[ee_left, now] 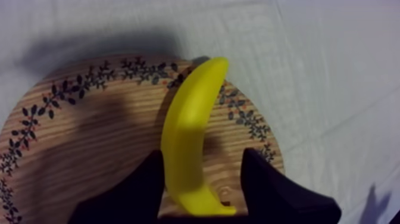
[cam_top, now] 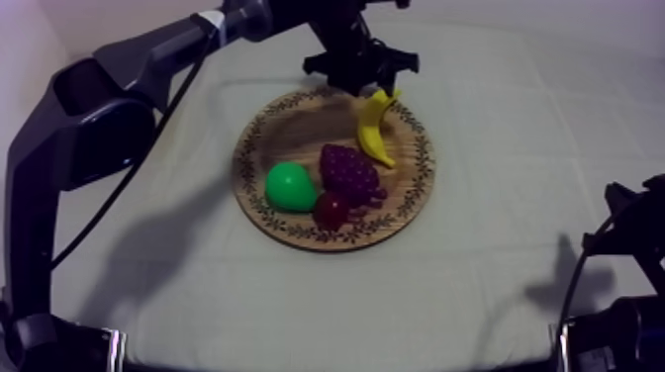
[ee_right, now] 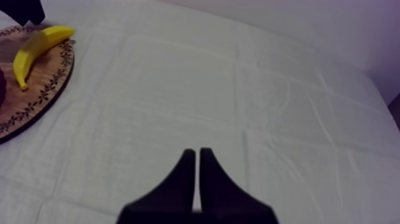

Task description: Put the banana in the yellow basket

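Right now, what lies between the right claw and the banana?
In the right wrist view, bare cloth, then the patterned rim of the wooden board; nothing else lies between the right claw and the banana.

Our right pincer [ee_right: 194, 154] hangs over the bare grey-white cloth [ee_right: 238, 89] of the worktop. Its two black fingers [ee_right: 209, 179] lie together as a narrow wedge with nothing between them. Well off to one side we see part of the round wooden board [ee_right: 44, 86] with its leaf-patterned rim. The banana [ee_right: 33, 52] lies on it, close inside the rim, and the dark left pincer [ee_right: 24, 11] sits just by the banana's far end.
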{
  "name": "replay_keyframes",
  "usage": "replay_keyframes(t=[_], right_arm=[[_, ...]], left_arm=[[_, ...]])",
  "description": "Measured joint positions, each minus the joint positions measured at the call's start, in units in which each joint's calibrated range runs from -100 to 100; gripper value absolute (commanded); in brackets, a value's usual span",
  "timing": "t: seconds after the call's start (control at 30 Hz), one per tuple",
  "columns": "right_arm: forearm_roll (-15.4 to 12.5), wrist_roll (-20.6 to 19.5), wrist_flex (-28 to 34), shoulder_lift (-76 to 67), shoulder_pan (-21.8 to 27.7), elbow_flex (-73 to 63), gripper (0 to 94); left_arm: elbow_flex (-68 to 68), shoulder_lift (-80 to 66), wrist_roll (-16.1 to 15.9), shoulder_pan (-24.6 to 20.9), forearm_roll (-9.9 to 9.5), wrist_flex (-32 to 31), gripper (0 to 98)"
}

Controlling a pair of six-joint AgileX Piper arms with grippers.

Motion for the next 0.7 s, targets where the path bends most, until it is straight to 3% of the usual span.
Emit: replay_keyframes(t=[0.7], right_arm=[[0.0,0.0,0.0,0.0,0.0,0.0,0.6]], left_arm=[[-0.6,3.1,-2.8,-0.2,2.75,-0.8,47.3]])
